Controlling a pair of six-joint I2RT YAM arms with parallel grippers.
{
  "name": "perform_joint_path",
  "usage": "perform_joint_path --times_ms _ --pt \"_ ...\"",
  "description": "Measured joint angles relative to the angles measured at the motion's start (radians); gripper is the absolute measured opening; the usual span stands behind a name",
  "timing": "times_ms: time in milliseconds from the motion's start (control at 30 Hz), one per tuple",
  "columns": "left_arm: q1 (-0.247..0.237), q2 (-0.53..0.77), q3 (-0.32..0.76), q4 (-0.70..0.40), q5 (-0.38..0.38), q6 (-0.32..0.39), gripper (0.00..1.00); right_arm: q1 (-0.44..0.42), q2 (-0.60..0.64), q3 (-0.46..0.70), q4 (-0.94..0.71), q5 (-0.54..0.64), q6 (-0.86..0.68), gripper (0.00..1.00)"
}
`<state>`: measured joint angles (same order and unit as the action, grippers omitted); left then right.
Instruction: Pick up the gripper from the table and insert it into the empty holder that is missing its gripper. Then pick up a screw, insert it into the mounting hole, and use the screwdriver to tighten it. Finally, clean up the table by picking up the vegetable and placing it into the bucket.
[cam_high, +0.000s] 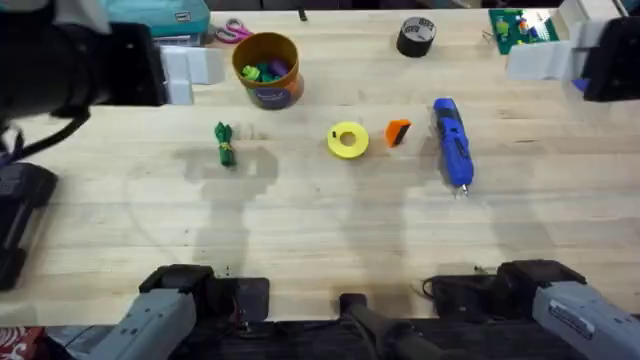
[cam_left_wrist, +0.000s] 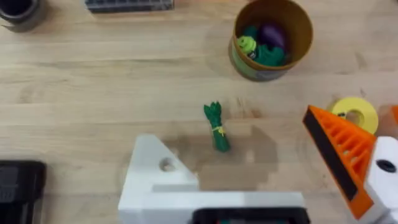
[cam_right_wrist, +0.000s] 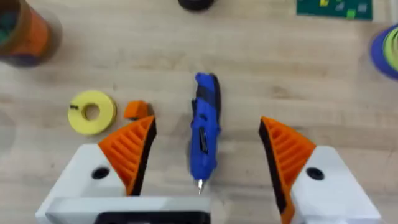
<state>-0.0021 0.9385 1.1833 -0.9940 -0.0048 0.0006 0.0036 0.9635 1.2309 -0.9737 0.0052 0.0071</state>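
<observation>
I am looking down through the right gripper (cam_right_wrist: 205, 155) and its two orange-padded fingers are standing spread wide, grasping nothing. The screwdriver (cam_right_wrist: 204, 130) is lying on the table between those fingers, tip pointing back toward the wrist. The loose orange gripper (cam_right_wrist: 135, 110) is resting just outside one pad, beside a yellow ring (cam_right_wrist: 91, 112). From overhead I am seeing the same row: yellow ring (cam_high: 347, 140), orange gripper (cam_high: 398, 132), screwdriver (cam_high: 451, 140).

The left gripper (cam_left_wrist: 261, 168) is also hanging released and empty. One finger is carrying its ribbed orange pad; the other is the bare white holder (cam_left_wrist: 155, 180), its mounting hole showing. The vegetable (cam_left_wrist: 216, 126) is lying ahead of the two fingers, roughly midway, and the bucket (cam_left_wrist: 270, 37) is standing farther out beyond it, already holding some toy pieces. I am not making out any screw on the table.

By my reading, nothing is started yet: the first job is lifting the orange wedge. I am judging the right arm to be lined up on the screwdriver rather than the wedge, so I would be shifting sideways toward the yellow ring until the wedge sits centred between the pads. The wedge is small and lying close to the ring, so I would be coming straight down and closing across its narrow sides, keeping the ribbed face free for seating into the holder.
</observation>
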Motion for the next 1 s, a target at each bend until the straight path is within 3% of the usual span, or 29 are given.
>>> perform_joint_path --times_ms 233,567,667,867,1000 --pt "0.000 0.145 0.018 -0.107 0.000 0.000 0.986 0.000 0.108 0.025 -0.114 0.000 0.000 0.996" --pt "0.000 0.282 0.018 -0.125 0.008 -0.002 0.986 0.000 0.143 0.025 -0.120 0.000 0.000 0.996" --pt "0.003 0.287 0.018 -0.127 0.013 -0.040 0.986 0.000 0.143 0.025 -0.120 0.000 0.000 0.997" --pt "0.085 0.315 0.018 -0.212 0.016 -0.143 0.985 0.000 0.143 0.025 -0.120 0.000 0.000 0.996" --pt "0.124 0.364 -0.004 -0.181 0.016 -0.175 0.986 0.000 0.143 0.025 -0.119 0.000 0.000 0.996"
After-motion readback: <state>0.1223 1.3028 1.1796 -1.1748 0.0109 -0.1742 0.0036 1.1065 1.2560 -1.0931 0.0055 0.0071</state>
